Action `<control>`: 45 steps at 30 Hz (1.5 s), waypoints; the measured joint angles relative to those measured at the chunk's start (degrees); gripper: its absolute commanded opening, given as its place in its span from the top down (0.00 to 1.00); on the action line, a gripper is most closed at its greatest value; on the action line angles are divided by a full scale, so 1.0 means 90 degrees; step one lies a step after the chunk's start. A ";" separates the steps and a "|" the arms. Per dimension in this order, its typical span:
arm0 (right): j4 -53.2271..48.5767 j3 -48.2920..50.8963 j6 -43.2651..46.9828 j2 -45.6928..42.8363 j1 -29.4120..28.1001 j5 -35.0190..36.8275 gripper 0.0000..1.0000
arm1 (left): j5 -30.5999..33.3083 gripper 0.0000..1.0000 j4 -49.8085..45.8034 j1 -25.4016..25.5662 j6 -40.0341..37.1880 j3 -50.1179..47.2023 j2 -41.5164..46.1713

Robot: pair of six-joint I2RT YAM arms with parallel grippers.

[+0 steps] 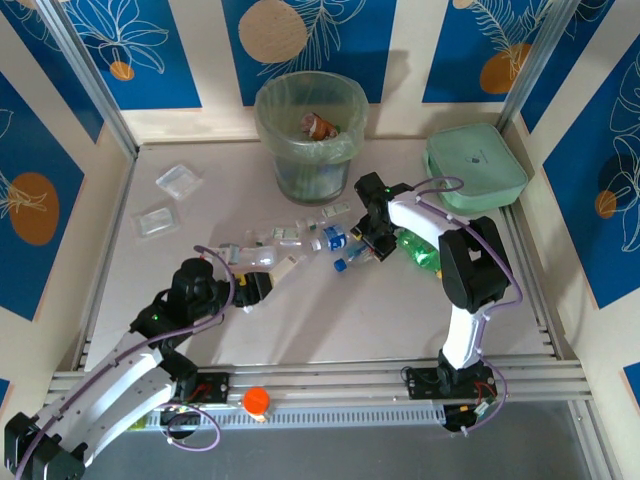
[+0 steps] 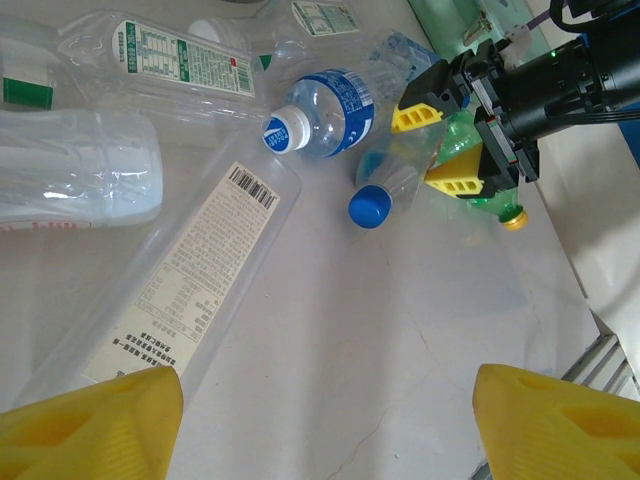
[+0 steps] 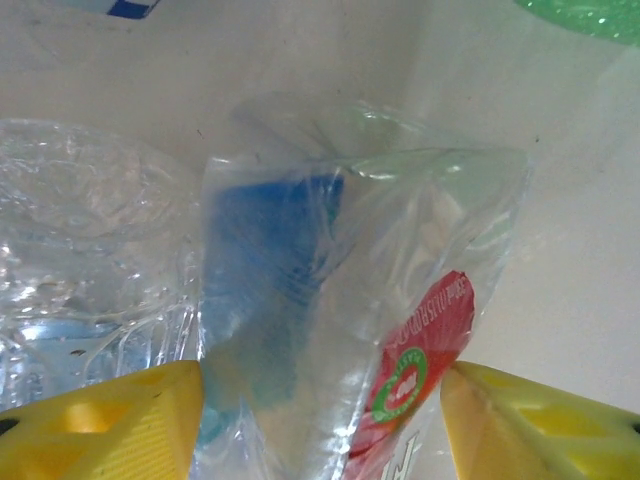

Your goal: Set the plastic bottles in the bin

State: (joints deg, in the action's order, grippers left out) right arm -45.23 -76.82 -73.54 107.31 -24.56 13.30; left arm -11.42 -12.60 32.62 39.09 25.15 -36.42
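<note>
Your right claw (image 2: 422,145) is spread over a crushed clear bottle with a blue cap (image 3: 330,300). It has one finger on each side, and the bottle lies on the table (image 1: 330,330) between them, just beside the green bottle (image 1: 420,252). Your left claw (image 2: 320,430) is spread wide and holds nothing. A long clear bottle with a white label (image 2: 190,290) lies just ahead of its left finger. The bin (image 1: 290,160) stands at the back of the table, beyond the row of bottles.

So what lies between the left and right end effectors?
In the left wrist view: bare table, then a blue-capped clear bottle reaching between the right end effector's fingers.
</note>
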 measured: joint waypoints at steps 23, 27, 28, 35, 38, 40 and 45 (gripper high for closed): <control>0.0090 0.0274 0.0350 0.0301 0.0155 -0.0036 0.43 | -0.0041 0.25 -0.0007 0.0000 -0.0061 -0.0005 -0.0005; 0.0044 0.0274 0.0444 0.0126 0.0153 0.0024 0.46 | -0.0049 0.25 -0.0044 0.0000 -0.0066 0.0000 0.0000; 0.0010 0.0274 0.0486 0.0066 0.0138 0.0049 0.46 | -0.0061 0.25 -0.0083 0.0000 -0.0066 0.0022 0.0000; -0.0240 0.0318 0.0707 -0.0860 -0.0049 0.0180 0.47 | -0.0063 0.25 -0.0478 0.0000 -0.0231 0.0542 0.0007; -0.0214 0.0510 0.0896 -0.1545 -0.0146 0.0165 0.51 | -0.0061 0.24 -0.0658 0.0000 -0.0323 0.0835 0.0063; -0.0192 0.0690 0.1090 -0.2042 -0.0221 0.0121 0.54 | -0.0058 0.25 -0.0763 0.0000 -0.0401 0.1047 0.0083; 0.0102 0.1049 0.1741 -0.3240 -0.0471 -0.0097 0.54 | -0.0012 0.24 -0.1042 0.0000 -0.0573 0.1530 0.0046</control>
State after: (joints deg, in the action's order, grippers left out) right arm -44.31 -67.37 -57.87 78.15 -28.80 12.43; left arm -11.53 -21.98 32.62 33.93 38.92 -36.01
